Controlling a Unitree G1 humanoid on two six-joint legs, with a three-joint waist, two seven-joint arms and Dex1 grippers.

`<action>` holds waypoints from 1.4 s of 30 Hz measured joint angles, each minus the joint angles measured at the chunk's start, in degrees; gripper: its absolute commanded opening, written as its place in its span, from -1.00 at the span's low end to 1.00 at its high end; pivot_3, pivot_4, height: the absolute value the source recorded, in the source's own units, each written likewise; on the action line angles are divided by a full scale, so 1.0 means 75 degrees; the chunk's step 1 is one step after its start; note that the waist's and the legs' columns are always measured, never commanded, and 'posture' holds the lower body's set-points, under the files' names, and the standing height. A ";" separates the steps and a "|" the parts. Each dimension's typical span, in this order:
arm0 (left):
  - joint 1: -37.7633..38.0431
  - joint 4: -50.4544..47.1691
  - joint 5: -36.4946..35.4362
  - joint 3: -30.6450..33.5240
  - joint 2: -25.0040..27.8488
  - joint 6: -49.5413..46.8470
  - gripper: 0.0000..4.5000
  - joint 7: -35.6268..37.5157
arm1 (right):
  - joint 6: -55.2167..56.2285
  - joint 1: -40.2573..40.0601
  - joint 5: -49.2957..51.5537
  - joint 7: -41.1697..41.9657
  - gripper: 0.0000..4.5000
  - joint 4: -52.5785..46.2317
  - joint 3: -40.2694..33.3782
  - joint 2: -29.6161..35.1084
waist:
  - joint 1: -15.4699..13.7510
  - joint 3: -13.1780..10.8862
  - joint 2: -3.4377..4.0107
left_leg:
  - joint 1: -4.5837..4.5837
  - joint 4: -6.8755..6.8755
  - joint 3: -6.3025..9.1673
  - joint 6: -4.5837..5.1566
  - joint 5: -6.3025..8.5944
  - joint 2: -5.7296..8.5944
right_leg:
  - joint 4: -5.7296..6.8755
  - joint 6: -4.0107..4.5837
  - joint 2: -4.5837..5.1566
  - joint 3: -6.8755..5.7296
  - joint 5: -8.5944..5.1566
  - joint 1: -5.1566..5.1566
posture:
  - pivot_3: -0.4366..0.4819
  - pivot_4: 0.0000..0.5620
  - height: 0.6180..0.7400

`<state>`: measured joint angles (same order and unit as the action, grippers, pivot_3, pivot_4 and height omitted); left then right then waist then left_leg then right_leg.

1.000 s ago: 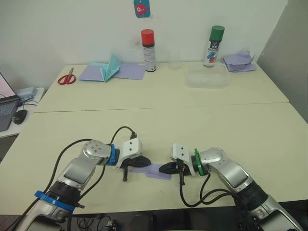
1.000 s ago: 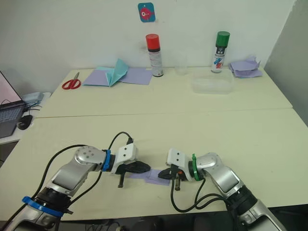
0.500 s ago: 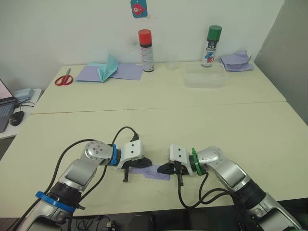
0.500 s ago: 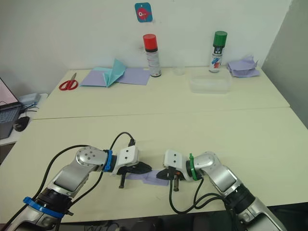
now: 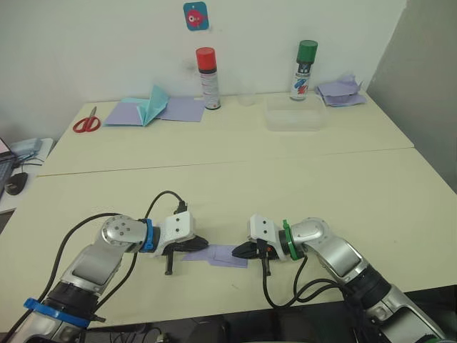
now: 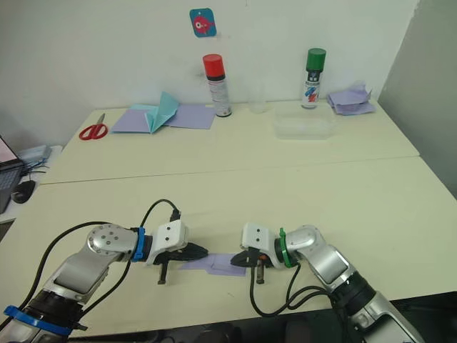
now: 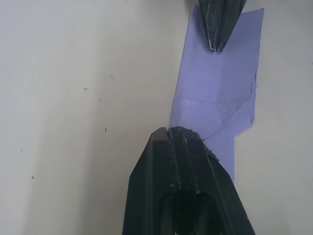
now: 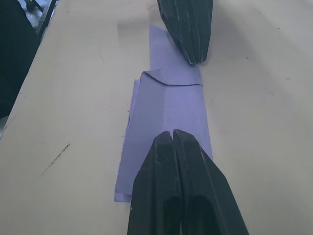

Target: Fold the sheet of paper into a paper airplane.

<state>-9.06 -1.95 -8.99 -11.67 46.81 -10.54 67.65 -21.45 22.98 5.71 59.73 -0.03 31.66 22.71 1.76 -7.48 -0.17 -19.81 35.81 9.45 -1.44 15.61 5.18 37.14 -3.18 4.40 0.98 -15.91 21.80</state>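
Two grippers met over the sheet of paper (image 5: 223, 255), which lay flat on the near part of the table (image 5: 235, 171), close to the front edge. The sheet was already folded into a narrow lavender strip, with a small turned-down flap visible across its middle in the wrist views. The left gripper (image 5: 201, 245) pressed on one end and the right gripper (image 5: 239, 251) on the other end. Both had their black fingers brought together into a single closed tip, with no gap between them and nothing caught inside.

I judge that the closed tips were used as pressing tools, not as clamps: one end was pinned so that the thin paper could not slide, and the other tip could flatten a crease. Thin paper like this springs open easily, so holding it at both ends makes sense.

The strip did not yet look like a dart, so the folding seemed to be in a middle stage. Far at the back of the table stood a teal paper plane (image 5: 156, 103), red scissors (image 5: 86, 123), two spray cans (image 5: 206, 68) and a clear tray (image 5: 294, 114), all well apart from the work.
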 measured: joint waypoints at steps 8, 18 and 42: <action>0.0491 -0.0081 -0.0440 0.0725 0.0638 -0.0570 -1.00 0.0089 | 0.0194 0.0041 0.0001 0.0092 -0.98 0.0111 -0.0002 -0.0005 | 0.0003 -0.0006 0.0007 | -0.0008 -0.0004 0.0006 -0.0012 0.0009 -0.0005 | 0.0001 0.0007 -0.0009 0.0002 0.0003 0.0022 | -0.05 -0.47 1.00; 0.0432 -0.1191 -0.1703 0.1316 0.0288 -0.1251 -1.00 0.0216 | 0.0326 0.0051 0.0014 0.0261 -0.98 0.0192 -0.0125 -0.0014 | -0.0015 -0.0053 -0.0028 | -0.0023 0.0000 0.0007 -0.0028 0.0018 -0.0006 | -0.0002 0.0039 -0.0009 0.0003 0.0023 0.0033 | -0.05 -0.47 1.00; 0.0588 -0.0774 -0.1112 0.0777 -0.0387 -0.0194 -0.57 -0.0152 | -0.0768 -0.0366 0.1289 0.0288 -0.14 -0.1572 -0.1674 0.0608 | -0.0216 -0.0123 -0.0045 | -0.0145 0.0034 0.0023 -0.0048 0.0012 0.0002 | 0.0004 0.0059 0.0016 -0.0007 0.0036 0.0089 | -0.05 -0.47 1.00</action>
<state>-4.65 -7.76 -17.33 -5.84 43.91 -11.99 66.51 -27.22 20.23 15.38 61.89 -11.82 19.10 27.27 0.14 -8.40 -0.51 -20.90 36.06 9.63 -1.80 15.70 5.19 37.17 -2.74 4.52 0.93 -15.64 22.47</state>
